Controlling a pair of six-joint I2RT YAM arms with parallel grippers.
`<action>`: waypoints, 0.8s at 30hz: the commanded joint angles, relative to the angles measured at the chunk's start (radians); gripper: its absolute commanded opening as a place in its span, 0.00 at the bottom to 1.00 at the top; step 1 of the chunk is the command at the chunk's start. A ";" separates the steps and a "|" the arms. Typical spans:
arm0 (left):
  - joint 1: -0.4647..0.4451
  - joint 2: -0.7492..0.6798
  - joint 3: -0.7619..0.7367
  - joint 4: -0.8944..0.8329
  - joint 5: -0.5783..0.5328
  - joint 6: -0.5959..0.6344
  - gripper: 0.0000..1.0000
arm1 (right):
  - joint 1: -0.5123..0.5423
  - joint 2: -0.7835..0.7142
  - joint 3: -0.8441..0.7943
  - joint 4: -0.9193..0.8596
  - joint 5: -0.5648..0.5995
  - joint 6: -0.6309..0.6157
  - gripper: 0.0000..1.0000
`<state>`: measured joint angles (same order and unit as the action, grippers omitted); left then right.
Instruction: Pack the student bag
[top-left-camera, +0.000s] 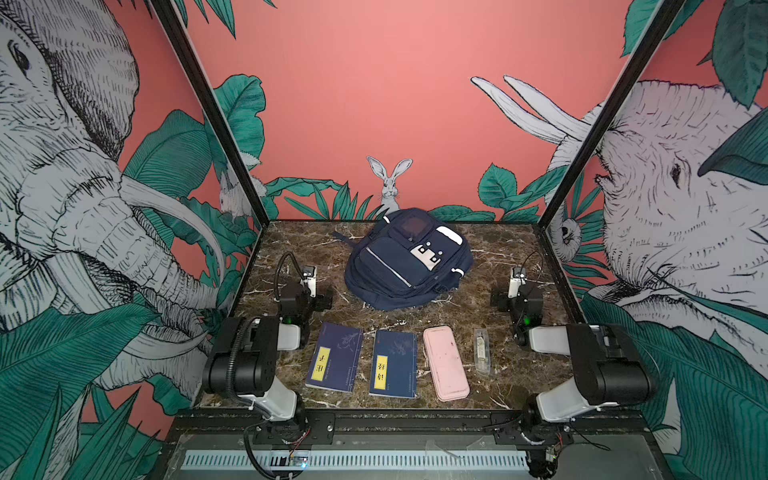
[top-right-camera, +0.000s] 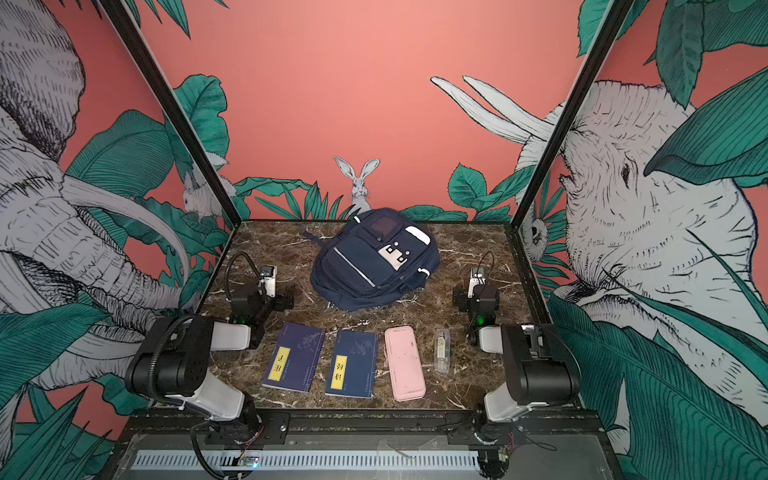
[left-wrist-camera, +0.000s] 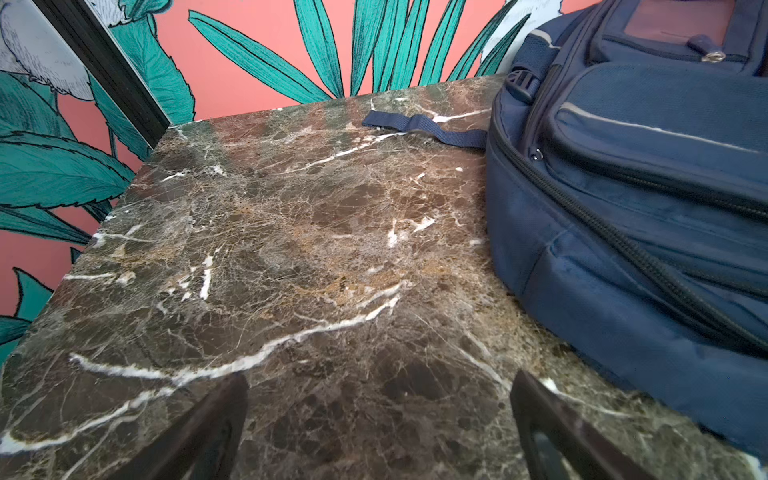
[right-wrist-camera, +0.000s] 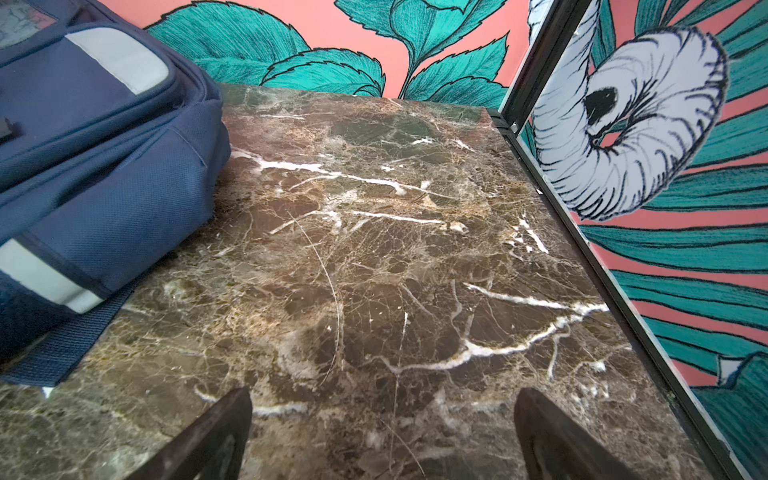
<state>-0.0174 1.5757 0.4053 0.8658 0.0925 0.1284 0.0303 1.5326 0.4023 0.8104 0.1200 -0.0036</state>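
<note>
The student bag (top-left-camera: 409, 262) (top-right-camera: 374, 259), a navy backpack with white patches and a grey stripe, lies front side up at the back middle of the marble table (top-left-camera: 490, 257). Its zips look closed. My left gripper (top-left-camera: 307, 293) (top-right-camera: 262, 297) rests low over the table to the bag's left, open and empty. In the left wrist view the bag (left-wrist-camera: 644, 208) lies just beyond one finger of that gripper (left-wrist-camera: 379, 386), apart from it. My right gripper (top-left-camera: 516, 293) (top-right-camera: 476, 295) (right-wrist-camera: 382, 399) stands to the bag's right, open over bare marble, with the bag (right-wrist-camera: 95, 145) off to the side.
Along the table's front lie two navy books with yellow labels (top-left-camera: 334, 357) (top-left-camera: 393, 364), a pink pencil case (top-left-camera: 446, 362) and a small clear packet (top-left-camera: 481, 351). A loose bag strap (left-wrist-camera: 424, 126) trails on the marble. Black frame posts and patterned walls close in both sides and the back.
</note>
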 joint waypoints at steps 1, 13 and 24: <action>-0.004 -0.022 0.020 -0.014 -0.056 -0.011 0.99 | 0.003 -0.002 0.009 0.023 0.004 -0.002 0.97; -0.007 -0.025 0.021 -0.021 -0.062 -0.013 0.99 | 0.003 -0.003 0.009 0.023 0.005 -0.002 0.98; -0.006 -0.024 0.020 -0.020 -0.064 -0.012 0.99 | 0.004 -0.003 0.009 0.023 0.005 -0.001 0.98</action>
<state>-0.0208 1.5757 0.4099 0.8543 0.0357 0.1234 0.0303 1.5326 0.4023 0.8101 0.1200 -0.0036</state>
